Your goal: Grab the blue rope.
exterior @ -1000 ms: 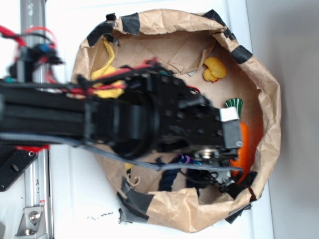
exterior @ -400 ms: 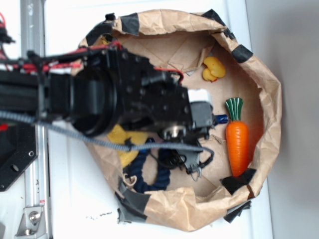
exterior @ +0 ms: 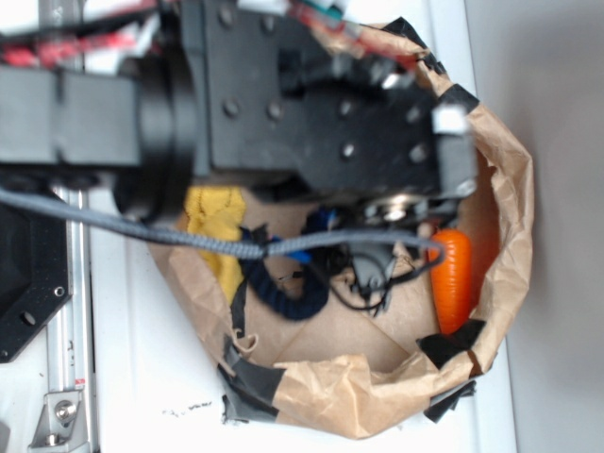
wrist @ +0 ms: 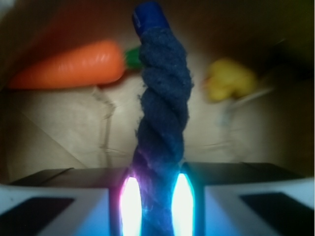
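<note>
While the blue rope (wrist: 162,128) was clamped between the gripper (wrist: 156,196) jaws, it had been lifted beside the carrot (wrist: 69,64); grasp apparently achieved.

From where I stood, no writing, label, brand or number could be read anywhere. Nothing in either view carried legible text or signs.

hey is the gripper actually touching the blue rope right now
Touching. The wrist view shows the blue rope running down between the two fingers of the gripper, pressed against both with no gap on either side.
</note>
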Controlling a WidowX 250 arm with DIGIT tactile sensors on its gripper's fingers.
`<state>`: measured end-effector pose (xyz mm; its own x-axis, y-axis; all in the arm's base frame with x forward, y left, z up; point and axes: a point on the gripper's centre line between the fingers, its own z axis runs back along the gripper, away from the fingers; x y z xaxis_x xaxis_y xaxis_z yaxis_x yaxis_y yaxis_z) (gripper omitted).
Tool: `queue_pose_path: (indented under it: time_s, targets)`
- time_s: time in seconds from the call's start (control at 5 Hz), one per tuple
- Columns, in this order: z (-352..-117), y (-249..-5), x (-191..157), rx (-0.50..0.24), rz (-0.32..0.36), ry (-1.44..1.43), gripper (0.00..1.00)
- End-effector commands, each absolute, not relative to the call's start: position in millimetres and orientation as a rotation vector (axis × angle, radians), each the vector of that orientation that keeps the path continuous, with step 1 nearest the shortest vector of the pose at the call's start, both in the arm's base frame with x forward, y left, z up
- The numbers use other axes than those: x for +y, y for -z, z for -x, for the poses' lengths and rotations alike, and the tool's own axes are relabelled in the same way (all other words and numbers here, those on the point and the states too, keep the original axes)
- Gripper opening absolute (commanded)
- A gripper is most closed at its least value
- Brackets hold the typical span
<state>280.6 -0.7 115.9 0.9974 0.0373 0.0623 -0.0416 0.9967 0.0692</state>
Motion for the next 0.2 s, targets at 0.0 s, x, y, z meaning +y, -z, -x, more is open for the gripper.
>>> queue_pose_path:
  time_s: [0.0]
  targets:
    - [-277.5,-176.9,-2.9,-0.089,-0.096,0.017,0.0]
